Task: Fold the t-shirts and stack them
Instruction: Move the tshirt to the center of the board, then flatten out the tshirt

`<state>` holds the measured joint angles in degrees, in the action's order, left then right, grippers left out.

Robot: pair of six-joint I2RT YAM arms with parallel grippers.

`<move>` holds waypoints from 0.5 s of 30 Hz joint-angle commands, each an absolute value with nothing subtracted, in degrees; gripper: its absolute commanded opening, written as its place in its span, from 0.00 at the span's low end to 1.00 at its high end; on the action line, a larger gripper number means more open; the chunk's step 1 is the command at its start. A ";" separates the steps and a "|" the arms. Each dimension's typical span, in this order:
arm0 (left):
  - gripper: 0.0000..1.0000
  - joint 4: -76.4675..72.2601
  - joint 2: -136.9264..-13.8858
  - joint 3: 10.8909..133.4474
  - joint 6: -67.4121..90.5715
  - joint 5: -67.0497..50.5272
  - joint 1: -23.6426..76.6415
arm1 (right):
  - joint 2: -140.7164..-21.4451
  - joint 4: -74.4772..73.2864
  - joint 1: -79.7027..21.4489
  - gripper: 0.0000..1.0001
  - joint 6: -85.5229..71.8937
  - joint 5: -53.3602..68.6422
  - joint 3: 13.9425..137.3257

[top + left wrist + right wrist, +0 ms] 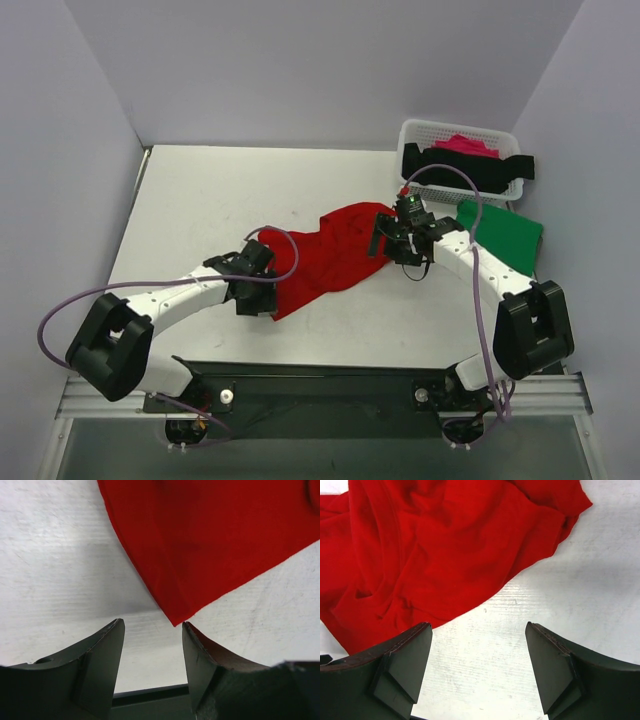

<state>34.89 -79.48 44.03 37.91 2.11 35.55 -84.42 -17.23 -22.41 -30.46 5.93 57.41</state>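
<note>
L pincer (152,625) spread, empty, just short of near corner of red t-shirt (335,255). It lies crumpled mid-table (200,200); soft, light, floppy, so prob. best pinched at corners/hem. R pincer (477,625) spread, empty, at its right edge. Green t-shirt (505,230) beyond.

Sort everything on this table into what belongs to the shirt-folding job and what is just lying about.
Job: red t-shirt, green t-shirt, black t-shirt, pink t-shirt.
Just there: white basket, holding the black and pink ones.
</note>
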 commanded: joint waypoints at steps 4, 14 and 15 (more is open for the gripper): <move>0.60 31.64 -79.27 42.89 40.69 -1.93 37.35 | -80.51 -18.54 -22.41 0.77 -30.50 6.94 55.81; 0.59 30.41 -83.23 43.59 39.38 -3.78 37.79 | -80.24 -18.46 -22.32 0.77 -30.76 7.38 55.37; 0.59 30.24 -83.67 43.68 39.38 -3.78 37.71 | -80.16 -18.46 -22.32 0.77 -30.76 7.38 55.28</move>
